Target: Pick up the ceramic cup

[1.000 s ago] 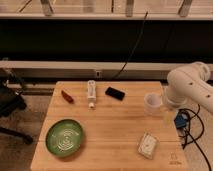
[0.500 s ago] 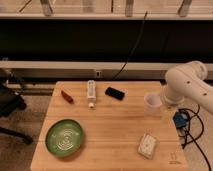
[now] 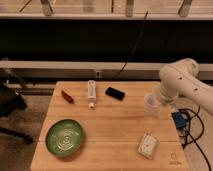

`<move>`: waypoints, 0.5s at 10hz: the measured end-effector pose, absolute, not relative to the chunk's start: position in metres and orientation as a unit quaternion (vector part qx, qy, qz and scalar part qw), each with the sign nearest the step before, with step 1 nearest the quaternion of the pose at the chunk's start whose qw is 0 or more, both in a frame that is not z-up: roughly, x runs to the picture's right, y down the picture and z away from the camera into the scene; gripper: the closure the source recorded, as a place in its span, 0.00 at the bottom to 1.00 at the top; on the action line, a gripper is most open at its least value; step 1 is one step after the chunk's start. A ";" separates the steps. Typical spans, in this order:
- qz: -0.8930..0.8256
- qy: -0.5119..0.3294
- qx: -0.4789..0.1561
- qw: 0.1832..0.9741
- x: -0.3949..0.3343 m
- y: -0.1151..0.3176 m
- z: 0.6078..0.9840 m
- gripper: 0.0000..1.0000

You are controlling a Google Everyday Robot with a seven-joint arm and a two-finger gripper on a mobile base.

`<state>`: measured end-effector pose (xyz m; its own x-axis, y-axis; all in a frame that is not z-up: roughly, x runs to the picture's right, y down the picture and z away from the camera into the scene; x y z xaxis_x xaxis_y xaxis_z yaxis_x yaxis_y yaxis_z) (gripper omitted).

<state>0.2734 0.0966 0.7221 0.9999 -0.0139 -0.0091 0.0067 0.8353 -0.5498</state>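
The small glossy white ceramic cup [image 3: 151, 105] is standing upright near the right edge of the light wooden table [image 3: 110, 125], well apart from the green patterned bowl [image 3: 65, 137] at the front left and the flat white rectangular box [image 3: 148, 146] lying in front of it. The white robot arm [image 3: 180, 82] is reaching in from the right, and its gripper [image 3: 162, 100] is sitting just beside the cup's right side, well above rim height. The wrist is hiding the tip, so I cannot tell whether the gripper is open or closed, or whether it is already touching the cup. This looks like the final approach before the grasp. To do it well, the gripper should be straddling the wall at the rim, centred so that closing is not nudging the light cup leftward. It should then squeeze gently, since the glaze will be slippery, and lift straight up. Compared with a second ago, the arm's bulky elbow is shifting leftward, closing in on the cup. The cup, the bowl, the box and the black phone [image 3: 115, 93] are all staying where they were.
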 end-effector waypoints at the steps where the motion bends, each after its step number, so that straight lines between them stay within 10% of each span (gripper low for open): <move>1: -0.011 0.004 -0.287 0.958 0.271 0.101 0.731 0.20; 5: -0.020 -0.002 -0.290 0.957 0.270 0.109 0.747 0.20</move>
